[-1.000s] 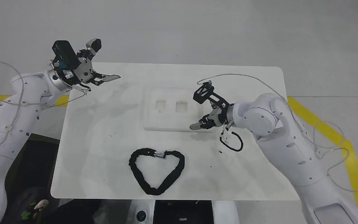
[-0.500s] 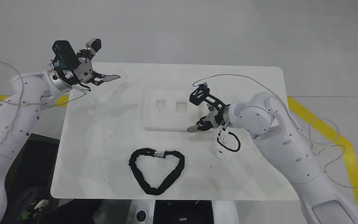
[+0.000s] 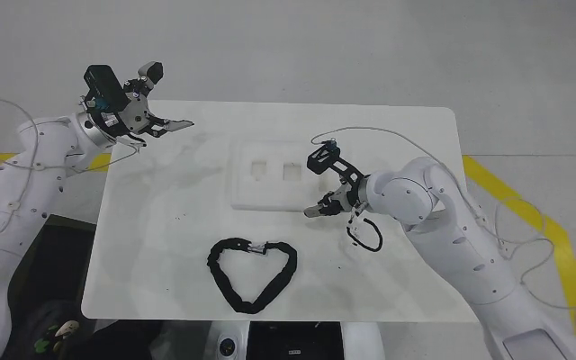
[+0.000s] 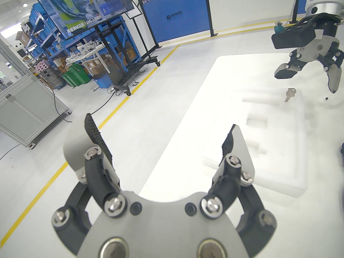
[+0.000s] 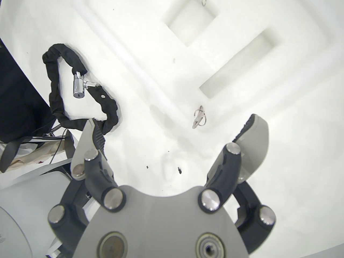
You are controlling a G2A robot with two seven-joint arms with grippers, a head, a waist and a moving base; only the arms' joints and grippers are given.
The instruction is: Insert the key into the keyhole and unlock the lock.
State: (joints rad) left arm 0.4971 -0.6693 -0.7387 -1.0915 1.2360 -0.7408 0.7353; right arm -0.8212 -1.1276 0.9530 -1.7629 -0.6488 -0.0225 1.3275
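A small silver key on a ring stands upright in the white foam tray, near the tray's front edge. My right gripper hangs open well above it, without touching. In the top view the right gripper is over the tray's front right corner. The black chain lock lies looped on the table, with its silver lock cylinder at the top of the loop. My left gripper is open and empty at the table's far left corner.
The foam tray has two square recesses, and a thin wire ring lies in one. From the left wrist view, the key stands below the right gripper. Bare white table surrounds the chain.
My right gripper has shifted a little left and toward the table's front, settling over the key at the tray's edge. The left arm has stayed still.
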